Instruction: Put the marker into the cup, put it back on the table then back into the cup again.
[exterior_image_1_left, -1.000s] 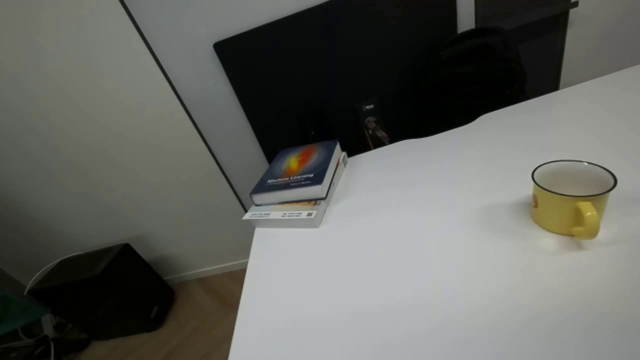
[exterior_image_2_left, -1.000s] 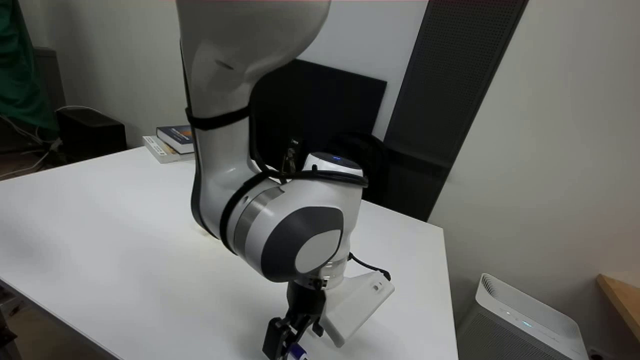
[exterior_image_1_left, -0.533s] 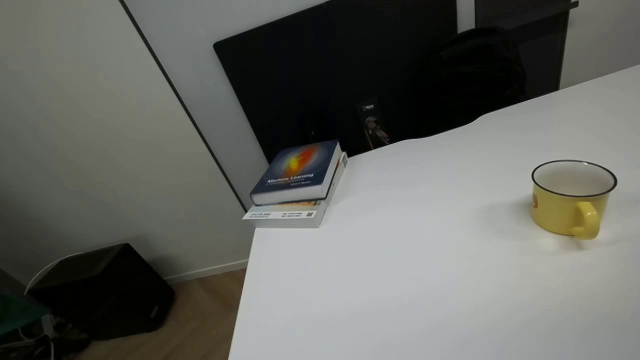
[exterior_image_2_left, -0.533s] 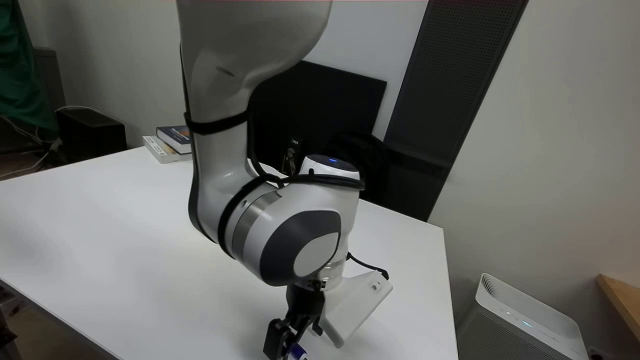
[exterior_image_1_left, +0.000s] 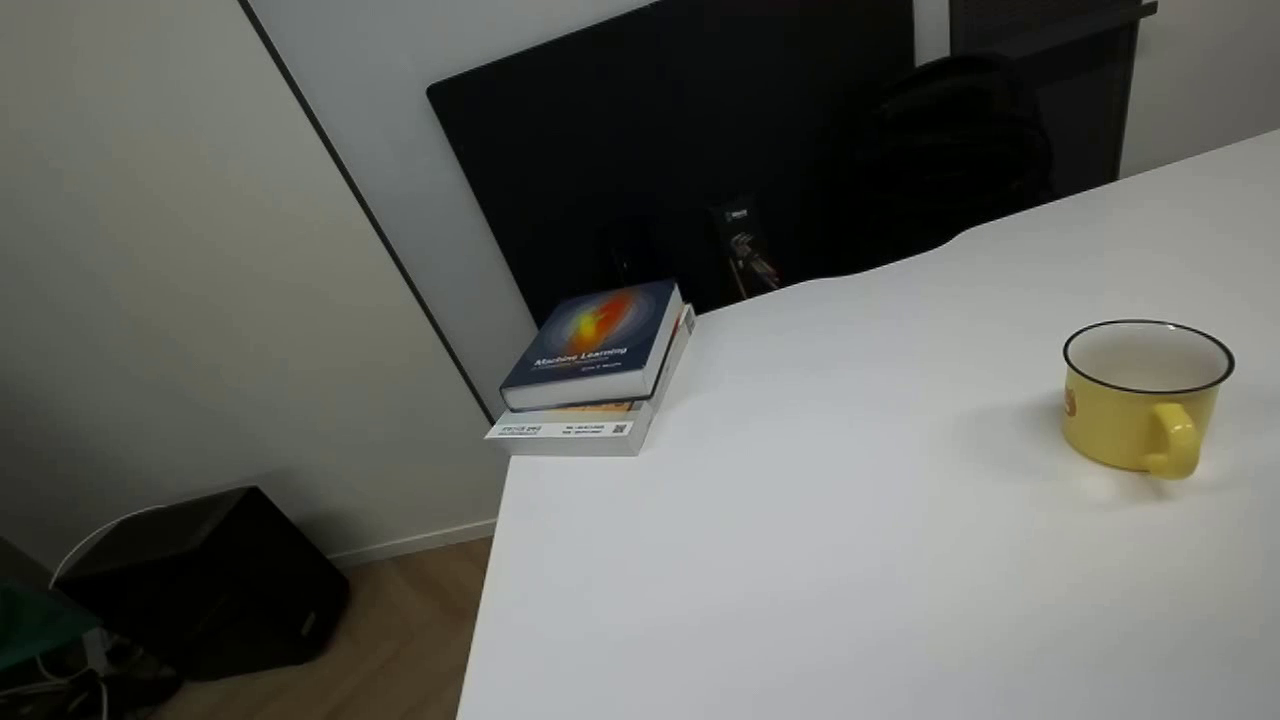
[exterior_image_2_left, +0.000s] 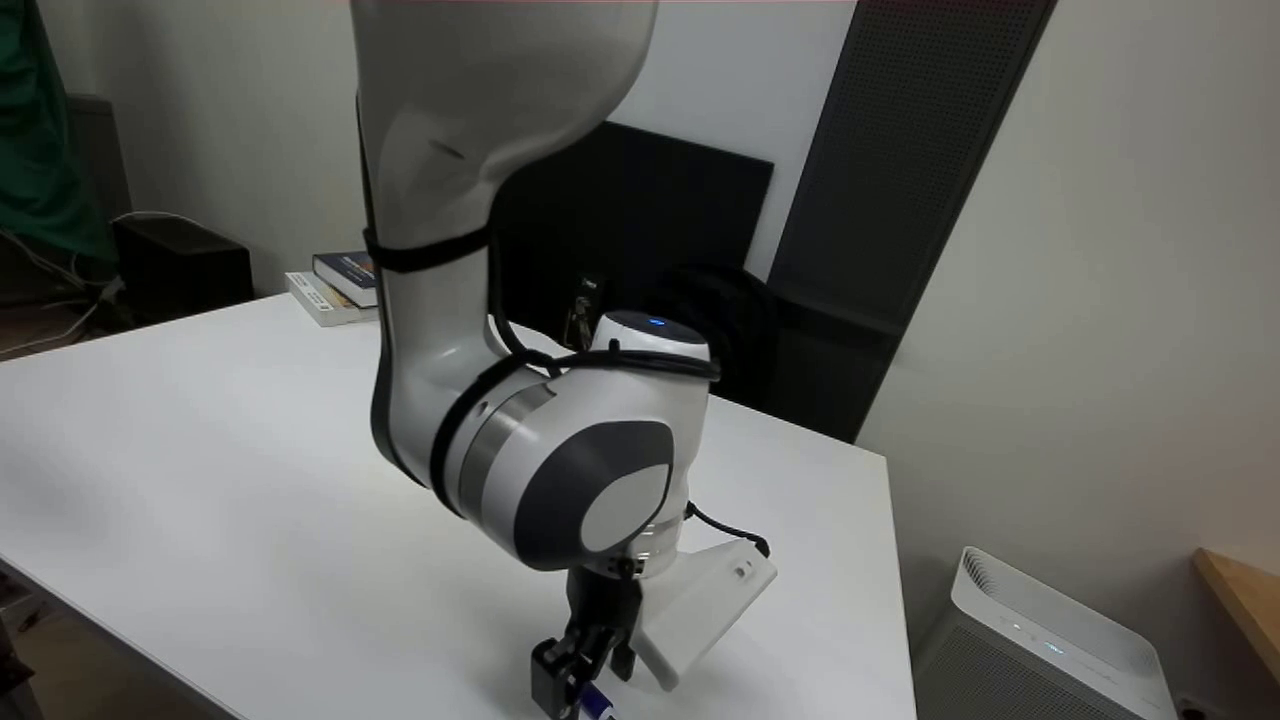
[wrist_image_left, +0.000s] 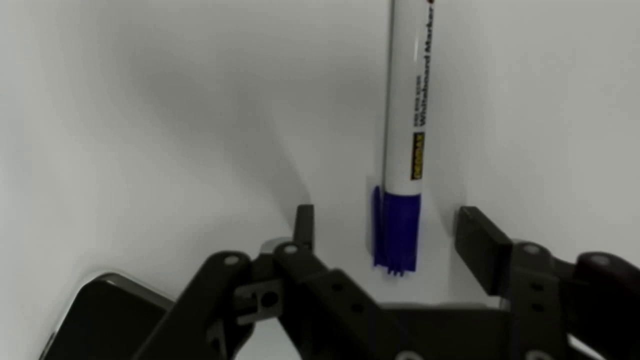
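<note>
The marker (wrist_image_left: 406, 100) is white with a blue cap and lies on the white table in the wrist view. Its cap also shows at the bottom of an exterior view (exterior_image_2_left: 598, 703). My gripper (wrist_image_left: 387, 220) is open, with one finger on each side of the blue cap and a gap on both sides. In an exterior view my gripper (exterior_image_2_left: 580, 675) is low over the table at the bottom edge, its fingertips partly cut off. The yellow cup (exterior_image_1_left: 1140, 430) with a dark rim stands upright on the table, handle toward the camera. The arm seems to hide it in the other view.
Two stacked books (exterior_image_1_left: 595, 360) lie at the table corner and also show in an exterior view (exterior_image_2_left: 340, 285). A dark flat object with rounded corners (wrist_image_left: 107, 317) is at the lower left of the wrist view. A black monitor-like panel (exterior_image_1_left: 680, 150) stands behind the table.
The arm has shifted slightly to the left and down in an exterior view, with the gripper turning a little. The marker and the cup have not moved.
</note>
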